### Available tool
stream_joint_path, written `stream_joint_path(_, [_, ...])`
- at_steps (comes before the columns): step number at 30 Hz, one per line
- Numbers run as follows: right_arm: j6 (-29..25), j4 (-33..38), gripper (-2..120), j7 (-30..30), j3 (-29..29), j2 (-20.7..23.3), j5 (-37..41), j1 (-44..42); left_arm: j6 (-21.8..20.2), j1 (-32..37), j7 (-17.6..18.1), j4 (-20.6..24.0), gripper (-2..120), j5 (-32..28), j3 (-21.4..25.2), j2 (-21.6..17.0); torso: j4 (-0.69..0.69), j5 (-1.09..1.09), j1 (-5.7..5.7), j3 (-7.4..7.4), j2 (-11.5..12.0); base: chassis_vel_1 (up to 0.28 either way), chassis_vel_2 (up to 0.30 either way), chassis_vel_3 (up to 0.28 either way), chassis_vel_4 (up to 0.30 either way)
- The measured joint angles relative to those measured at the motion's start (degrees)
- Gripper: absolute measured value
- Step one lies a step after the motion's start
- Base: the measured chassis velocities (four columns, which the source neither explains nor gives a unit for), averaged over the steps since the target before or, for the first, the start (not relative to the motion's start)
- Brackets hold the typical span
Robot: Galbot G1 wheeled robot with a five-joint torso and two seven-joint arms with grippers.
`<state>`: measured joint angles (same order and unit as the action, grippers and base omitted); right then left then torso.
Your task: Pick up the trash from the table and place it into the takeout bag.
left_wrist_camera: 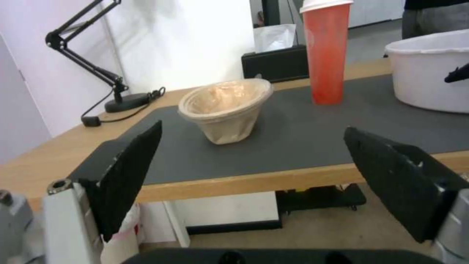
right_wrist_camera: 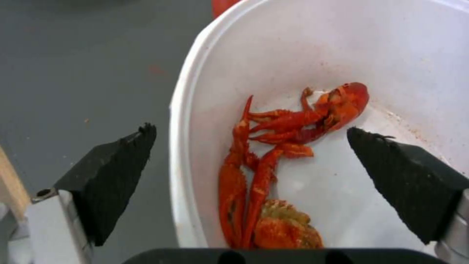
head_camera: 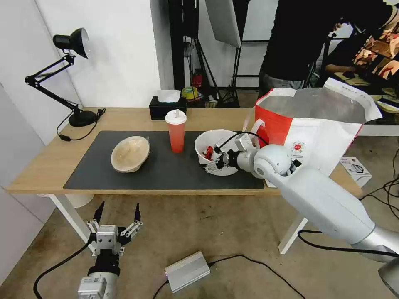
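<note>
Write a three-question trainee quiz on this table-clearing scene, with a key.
1. True or false: the right gripper straddles the white bowl's rim, one finger inside.
2. Which stands between the tan pulp bowl and the white bowl? A) tissue box B) red cup C) lamp
3. Fill in: the left gripper hangs open below the ____ edge.

Key: 1 true; 2 B; 3 table.
</note>
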<state>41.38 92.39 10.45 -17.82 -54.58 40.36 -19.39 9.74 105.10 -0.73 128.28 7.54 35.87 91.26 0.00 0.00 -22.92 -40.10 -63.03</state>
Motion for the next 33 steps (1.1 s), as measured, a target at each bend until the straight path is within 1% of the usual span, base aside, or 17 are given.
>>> stream_joint_path(33, [0.00,-1.08,100,0.04,-0.43,0.54,-0.50,0.59,0.07,-0.37,0.01,-0.55,100,0.03,0.00,0.00,0.00,0.00,0.00,0.00,0.01,0.000,0.000,0.000,0.000])
